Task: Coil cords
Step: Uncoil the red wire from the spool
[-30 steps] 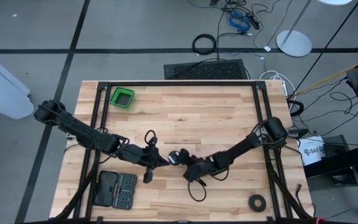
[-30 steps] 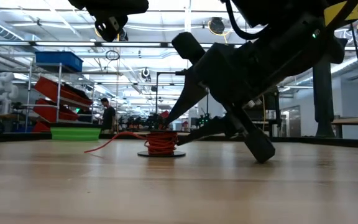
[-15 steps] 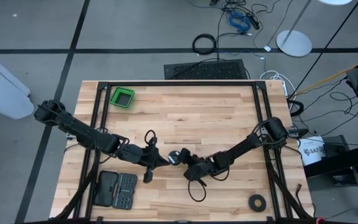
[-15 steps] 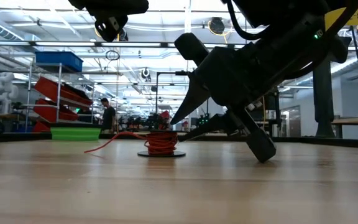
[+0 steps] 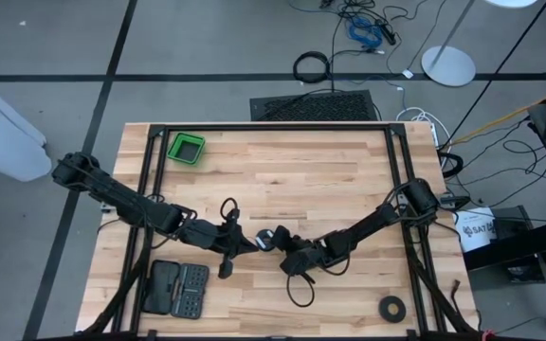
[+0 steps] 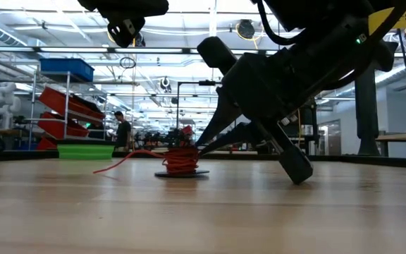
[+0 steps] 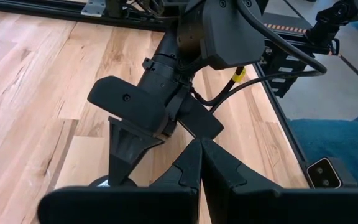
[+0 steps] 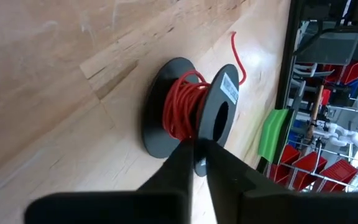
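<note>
The cords are one red cord wound on a small black spool [image 8: 188, 112] that stands on its lower flange mid-table [image 5: 266, 239]. Its loose red tail [image 6: 118, 161] trails over the wood. My right gripper [image 8: 197, 144] reaches in low from the table's right and is shut at the spool's upper flange [image 6: 199, 148]. My left gripper [image 7: 199, 146] is shut and empty. It hovers just left of the spool [image 5: 252, 244], above the table, pointing at the right gripper. My right gripper has its two fingertips closed on the near rim of the spool's upper flange [image 8: 221, 121], pinching it at their free ends. The fingers slant down from the table's right. The spool stands upright with its lower flange [image 6: 182, 174] on the wood.
A green bin [image 5: 186, 148] sits at the far left and a black tool case [image 5: 180, 289] at the near left. A black tape ring [image 5: 392, 306] lies at the near right. Black frame rails [image 5: 254, 127] border the table. A person [image 6: 122, 130] stands far off in the room.
My right gripper has shut, its fingers closing from partly open onto the spool's upper flange while the hand kept its place. The spool still stands on the table.
</note>
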